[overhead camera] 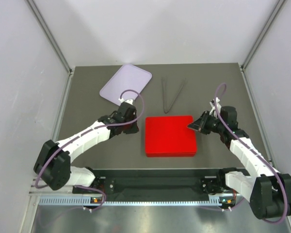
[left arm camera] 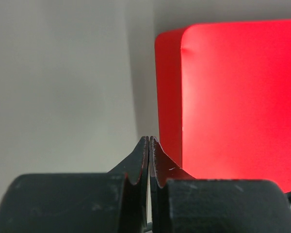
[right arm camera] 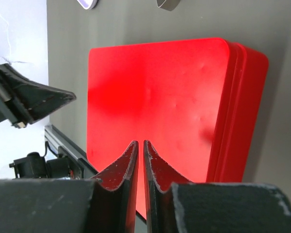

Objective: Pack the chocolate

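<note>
My left gripper (left arm camera: 149, 141) is closed and empty, just beside the red box (left arm camera: 233, 97). My right gripper (right arm camera: 139, 144) is all but closed and empty at its right edge. Only the top view fully shows tongs (overhead camera: 170, 94) and a lavender tray (overhead camera: 126, 82). Chocolate unseen; box lid on.

Left arm (overhead camera: 82, 138) and right arm (overhead camera: 247, 153): white shells, black joints, purple cables (overhead camera: 131, 90); black fingers (left arm camera: 136, 165) narrow toward the jaw tips.

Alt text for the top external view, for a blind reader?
A closed red box sits mid-table, the left gripper at its left edge and the right gripper at its right, both shut. Beyond it lie a lilac tray and tongs.
</note>
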